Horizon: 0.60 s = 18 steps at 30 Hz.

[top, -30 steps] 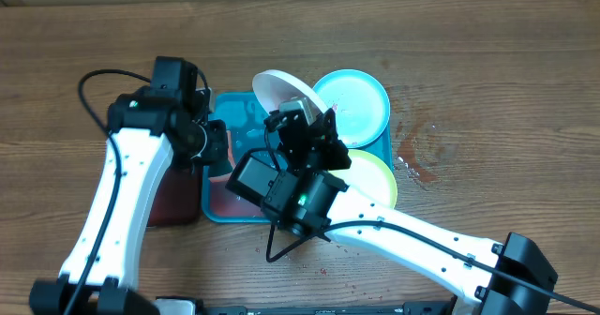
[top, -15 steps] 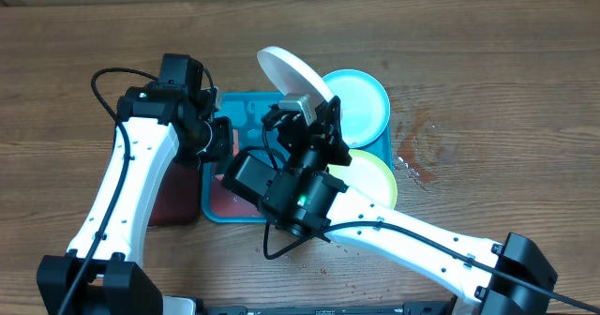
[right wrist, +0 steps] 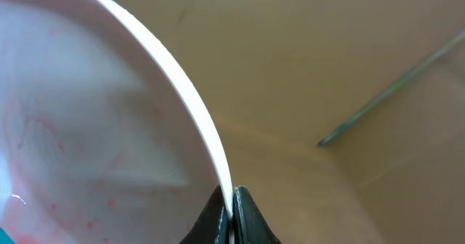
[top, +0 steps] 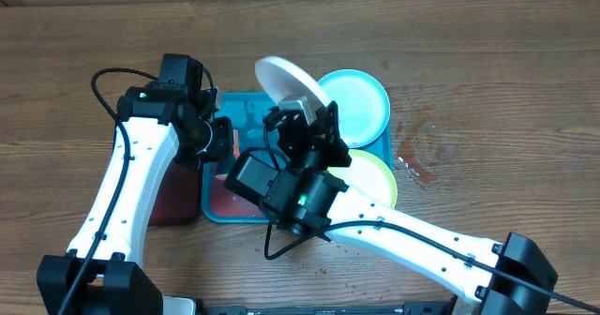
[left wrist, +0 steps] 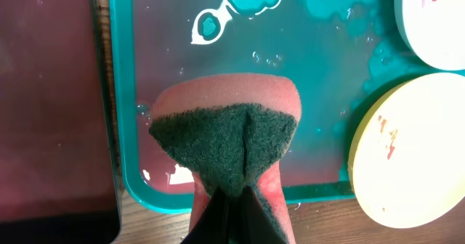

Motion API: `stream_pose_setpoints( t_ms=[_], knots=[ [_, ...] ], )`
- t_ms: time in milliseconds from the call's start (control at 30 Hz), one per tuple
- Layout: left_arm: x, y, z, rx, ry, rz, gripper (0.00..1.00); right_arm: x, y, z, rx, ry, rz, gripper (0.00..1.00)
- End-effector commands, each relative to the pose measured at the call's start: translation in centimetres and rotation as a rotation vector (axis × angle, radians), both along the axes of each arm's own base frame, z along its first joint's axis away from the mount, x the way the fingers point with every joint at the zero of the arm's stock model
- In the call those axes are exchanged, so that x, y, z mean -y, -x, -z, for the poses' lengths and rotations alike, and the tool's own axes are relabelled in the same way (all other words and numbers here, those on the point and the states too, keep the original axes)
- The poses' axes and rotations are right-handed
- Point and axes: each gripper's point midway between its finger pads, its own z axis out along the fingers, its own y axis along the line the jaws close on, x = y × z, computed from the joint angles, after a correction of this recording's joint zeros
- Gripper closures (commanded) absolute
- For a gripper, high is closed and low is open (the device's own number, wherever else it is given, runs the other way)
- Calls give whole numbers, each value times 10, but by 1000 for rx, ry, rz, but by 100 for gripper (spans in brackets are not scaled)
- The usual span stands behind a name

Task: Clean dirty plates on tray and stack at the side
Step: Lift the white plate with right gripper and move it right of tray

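Note:
My right gripper is shut on the rim of the white plate and holds it tilted above the teal-blue tray. Faint red specks show on the plate's face. My left gripper is shut on a pink sponge with a dark green scouring face, held over the tray's wet left part. The light blue plate and the yellow-green plate lie at the tray's right side, each with red smears.
A dark maroon tray lies just left of the teal tray. Water puddles cover the teal tray's floor. Wet red spots mark the wooden table right of the plates.
My right gripper lifted the white plate higher and tilted it more upright. My left arm shifted slightly right with the sponge, then held still.

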Motion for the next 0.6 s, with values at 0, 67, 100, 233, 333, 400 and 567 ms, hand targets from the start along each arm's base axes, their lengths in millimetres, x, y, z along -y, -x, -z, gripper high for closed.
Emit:
stream_pose_setpoints(
  t_ms=[0,67,100,233,333,400,567],
  knots=[
    [2,-1,-1,3,17,7,96,-5,-4,30,-199,-228,-44,96],
    [2,-1,-1,2,17,8,96,-8,-4,47,-348,-368,-75,96],
    [2,-1,-1,2,17,8,96,-6,-5,52,-439,-484,-94,96],
    [2,-1,-1,2,18,8,96,16,-17,48,-593,-743,-110,96],
    [2,-1,-1,2,17,8,96,59,-29,46,-737,-965,-110,96],
    [2,-1,-1,1,17,8,96,96,-33,53,-776,-1052,-32,96],
    [1,-1,-1,4,13,7,96,200,-25,89,-791,-1124,254,96]
  ],
)
